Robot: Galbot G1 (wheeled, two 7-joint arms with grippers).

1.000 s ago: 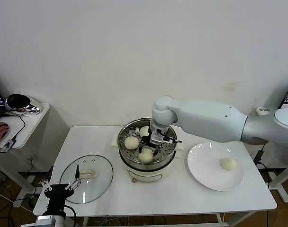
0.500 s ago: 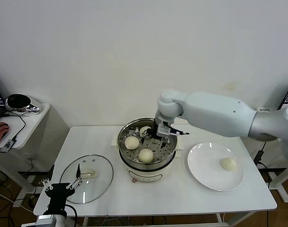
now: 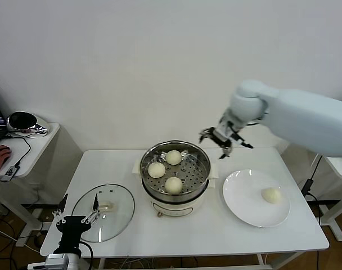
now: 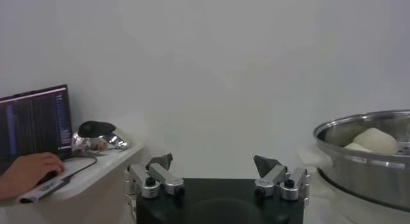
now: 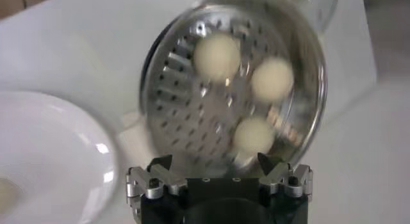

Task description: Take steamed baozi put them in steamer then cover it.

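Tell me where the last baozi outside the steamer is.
In the head view, the remaining baozi lies on the white plate, on the table to the right of the steamer, below the open, empty right claw.
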